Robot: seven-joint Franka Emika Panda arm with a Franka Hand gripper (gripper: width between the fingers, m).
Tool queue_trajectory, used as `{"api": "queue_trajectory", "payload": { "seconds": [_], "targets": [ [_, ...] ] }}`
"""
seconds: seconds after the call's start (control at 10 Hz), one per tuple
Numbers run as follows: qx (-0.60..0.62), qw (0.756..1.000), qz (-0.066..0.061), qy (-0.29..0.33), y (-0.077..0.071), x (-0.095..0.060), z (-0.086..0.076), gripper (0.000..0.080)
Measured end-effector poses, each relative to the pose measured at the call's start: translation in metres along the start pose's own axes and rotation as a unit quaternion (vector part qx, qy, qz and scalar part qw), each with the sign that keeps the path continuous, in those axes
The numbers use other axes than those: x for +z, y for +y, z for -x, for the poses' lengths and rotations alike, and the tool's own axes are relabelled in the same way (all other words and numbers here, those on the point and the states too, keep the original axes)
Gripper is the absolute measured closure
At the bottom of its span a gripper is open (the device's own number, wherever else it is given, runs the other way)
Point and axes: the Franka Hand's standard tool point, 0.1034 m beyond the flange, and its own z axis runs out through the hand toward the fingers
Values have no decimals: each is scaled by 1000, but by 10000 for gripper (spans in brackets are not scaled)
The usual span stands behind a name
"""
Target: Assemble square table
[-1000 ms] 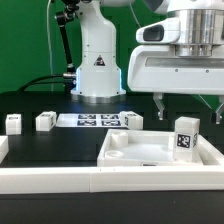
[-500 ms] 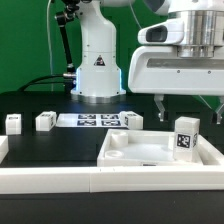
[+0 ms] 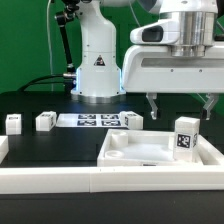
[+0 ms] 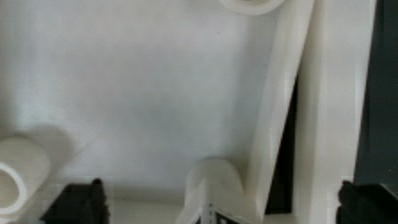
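Tabletop tray point(image 3: 112, 148) holds one upright leg point(image 3: 185, 137) near rim; hand point(image 3: 180, 108) above, wide open, empty.

The arm point(image 3: 97, 55) stands at the far edge of the table point(image 3: 50, 145). Its gripper point(image 3: 180, 112) hangs on the exterior view's right, pointing straight down, its dark fingers point(image 4: 80, 203) spread wide apart.

The arm point(image 3: 97, 50) is white, with a black triangle mark point(image 3: 99, 62), black cables point(image 3: 56, 40) upper left, and dark fingers point(image 3: 152, 106) on its gripper point(image 3: 180, 108).
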Motion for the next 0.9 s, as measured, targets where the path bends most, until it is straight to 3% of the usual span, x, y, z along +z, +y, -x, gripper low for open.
{"api": "queue_trajectory", "payload": {
  "seconds": [0.2, 0.6, 0.9],
  "targets": [
    [0, 1000, 0, -1, 0, 1, 1, 151],
    [-4, 1000, 1, -11, 1, 5, 29, 151],
    [-90, 996, 3, -8, 7, 6, 76, 151]
  ]
}}
